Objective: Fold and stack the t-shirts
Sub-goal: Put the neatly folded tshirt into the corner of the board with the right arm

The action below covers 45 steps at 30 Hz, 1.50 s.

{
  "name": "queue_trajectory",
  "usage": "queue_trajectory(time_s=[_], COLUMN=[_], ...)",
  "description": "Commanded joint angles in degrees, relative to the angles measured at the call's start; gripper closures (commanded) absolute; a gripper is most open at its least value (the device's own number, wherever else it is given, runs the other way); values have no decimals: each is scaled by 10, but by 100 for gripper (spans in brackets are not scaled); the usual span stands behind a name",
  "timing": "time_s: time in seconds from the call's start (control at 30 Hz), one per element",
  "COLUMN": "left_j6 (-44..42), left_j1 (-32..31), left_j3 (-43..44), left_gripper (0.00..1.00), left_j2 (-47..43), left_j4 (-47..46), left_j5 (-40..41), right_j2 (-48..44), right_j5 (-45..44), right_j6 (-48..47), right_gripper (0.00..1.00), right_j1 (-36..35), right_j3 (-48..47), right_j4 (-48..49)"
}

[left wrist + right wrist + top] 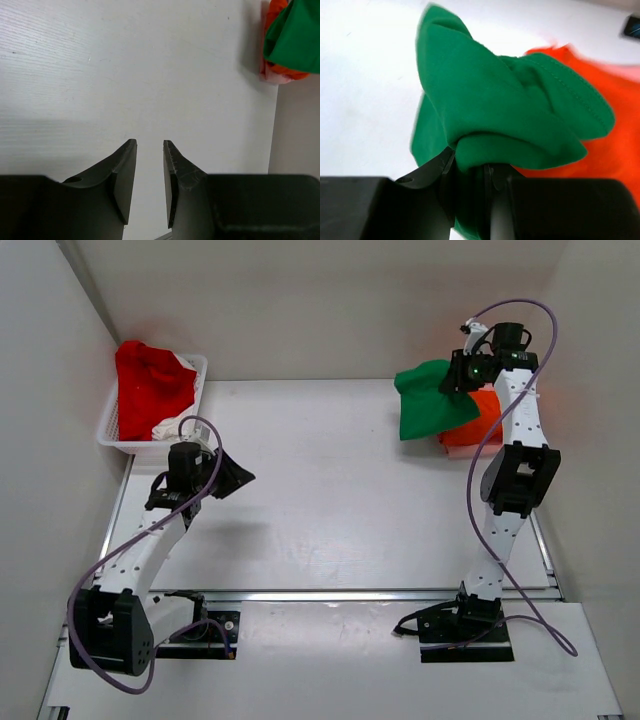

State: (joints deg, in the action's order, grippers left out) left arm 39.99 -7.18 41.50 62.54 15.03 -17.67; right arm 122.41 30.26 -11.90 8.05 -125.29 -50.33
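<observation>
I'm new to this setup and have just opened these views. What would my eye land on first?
First, the green t-shirt at the far right, bunched and pinched in the jaws of the right arm, above the orange t-shirt. Next, the red t-shirt heaped in the white basket at the far-left corner. The left arm holds its jaws apart over the table, gripping nothing.

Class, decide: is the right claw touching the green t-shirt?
Touching. The right wrist view shows the right claw pinching a fold of the green t-shirt.
</observation>
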Motion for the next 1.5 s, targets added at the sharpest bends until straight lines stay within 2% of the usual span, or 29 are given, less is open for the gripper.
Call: queue_trajectory(time_s=[0.0, 0.07, 0.2, 0.5, 0.7, 0.9, 1.13, 1.3, 1.37, 1.4, 1.47], left_j6=[-28, -44, -54, -49, -45, -50, -42, -47, -48, -47, -42], left_j1=[-6, -9, -8, -31, -35, -29, -35, -31, -30, -28, -27], left_j3=[12, 24, 29, 7, 5, 4, -3, -1, -4, -1, -3], left_gripper=[61, 61, 61, 61, 61, 61, 60, 60, 60, 60, 59], left_j2=[12, 25, 47, 79, 67, 70, 74, 78, 79, 77, 77], left_j4=[15, 27, 26, -1, 4, 5, -3, 0, 2, -1, -3], left_j5=[-11, -10, -9, -8, -8, -3, -4, -8, -2, -8, -4], right_j2=[71, 71, 106, 65, 52, 52, 106, 87, 78, 76, 55], right_j5=[21, 28, 26, 54, 25, -47, -99, -237, -297, -303, -300], right_j6=[-29, -23, -44, -34, -49, -69, -84, -119, -125, -127, -115], right_gripper=[100, 100, 100, 100, 100, 100, 100, 100, 96, 88, 62], right_j1=[32, 48, 75, 114, 131, 131, 125, 97, 85, 83, 79], right_j3=[-101, -87, -122, -100, -113, -86, -84, 13, 37, 47, 63], right_j4=[-23, 0, -32, 11, 1, 19, 63, 202, 243, 267, 294])
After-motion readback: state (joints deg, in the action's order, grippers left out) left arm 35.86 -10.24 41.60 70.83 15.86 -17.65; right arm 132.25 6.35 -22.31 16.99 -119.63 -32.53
